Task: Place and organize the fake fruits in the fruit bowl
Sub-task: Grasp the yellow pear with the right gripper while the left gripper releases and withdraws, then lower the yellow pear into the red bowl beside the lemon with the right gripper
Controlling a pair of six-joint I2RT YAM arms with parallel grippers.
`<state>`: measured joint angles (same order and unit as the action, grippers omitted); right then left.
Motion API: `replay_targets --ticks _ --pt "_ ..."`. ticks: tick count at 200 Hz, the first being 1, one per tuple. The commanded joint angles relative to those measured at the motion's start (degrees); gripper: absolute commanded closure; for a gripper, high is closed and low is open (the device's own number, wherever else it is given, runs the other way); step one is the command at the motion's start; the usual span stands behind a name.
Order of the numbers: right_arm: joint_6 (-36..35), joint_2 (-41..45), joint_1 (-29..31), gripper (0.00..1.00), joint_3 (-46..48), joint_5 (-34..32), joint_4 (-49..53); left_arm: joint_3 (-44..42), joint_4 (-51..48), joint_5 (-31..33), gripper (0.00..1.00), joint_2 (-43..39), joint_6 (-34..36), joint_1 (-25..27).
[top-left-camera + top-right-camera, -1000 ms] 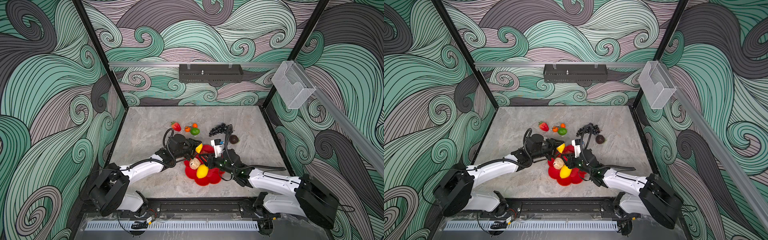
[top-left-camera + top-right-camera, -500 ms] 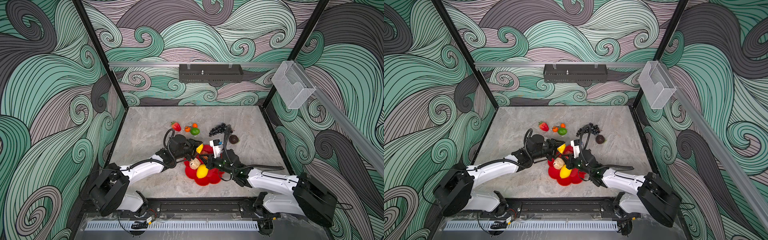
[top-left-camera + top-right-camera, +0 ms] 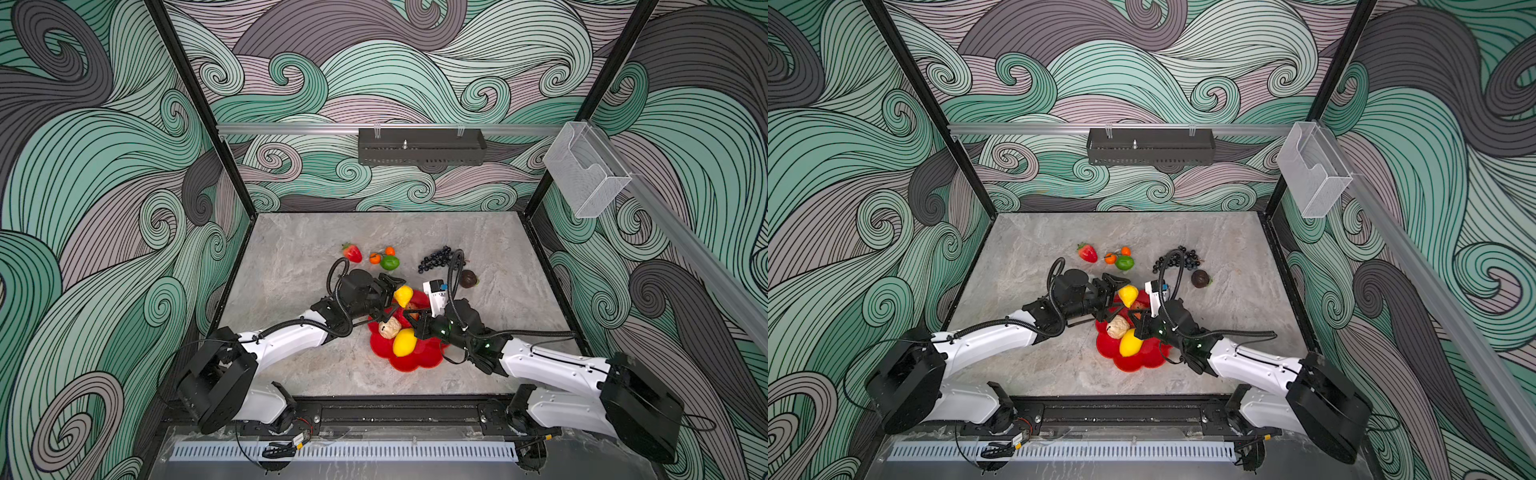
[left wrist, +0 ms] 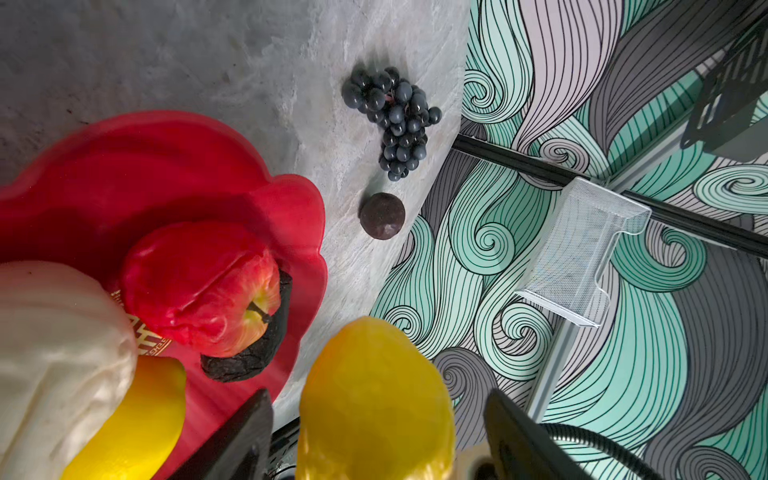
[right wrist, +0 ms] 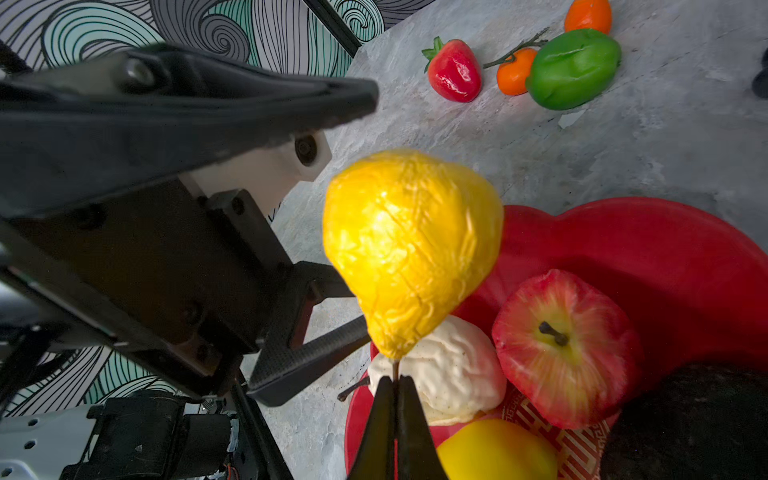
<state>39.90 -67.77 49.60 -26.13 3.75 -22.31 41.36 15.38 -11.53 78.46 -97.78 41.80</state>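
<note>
Right claw (image 5: 395, 384) shut tight on stem (image 5: 394, 368) of yellow pear (image 5: 411, 249) — left claw (image 4: 378, 399) wide open astride it.

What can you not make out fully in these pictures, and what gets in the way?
- Dark fruit in the fruit bowl: right wrist view, blurred, cut off by the picture's edge.
- Gold print on the bowl's floor: left wrist view, covered by the apple and pale fruit.
- Grape bunch: both top views, partly behind the right arm's cable.
</note>
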Motion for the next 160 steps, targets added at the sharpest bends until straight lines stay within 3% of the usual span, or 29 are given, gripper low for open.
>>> replay_targets --ticks 1,54,101,160 --pt "-3.3 3.3 0.3 0.99 -3.8 -3.5 11.7 0.3 -3.3 1.6 0.12 -2.9 4.1 -0.3" --pt "-7.7 9.6 0.3 0.99 -8.0 -3.4 34.2 1.7 -15.2 9.1 0.06 -10.9 19.5 -3.6" --pt "-6.0 13.7 0.3 0.99 -8.2 -2.6 48.9 4.1 -29.3 15.5 0.06 -18.5 37.0 -6.8" --pt "-3.9 14.2 1.0 1.00 -9.5 2.3 60.1 0.7 -34.7 17.7 0.06 -23.9 43.0 -11.0"
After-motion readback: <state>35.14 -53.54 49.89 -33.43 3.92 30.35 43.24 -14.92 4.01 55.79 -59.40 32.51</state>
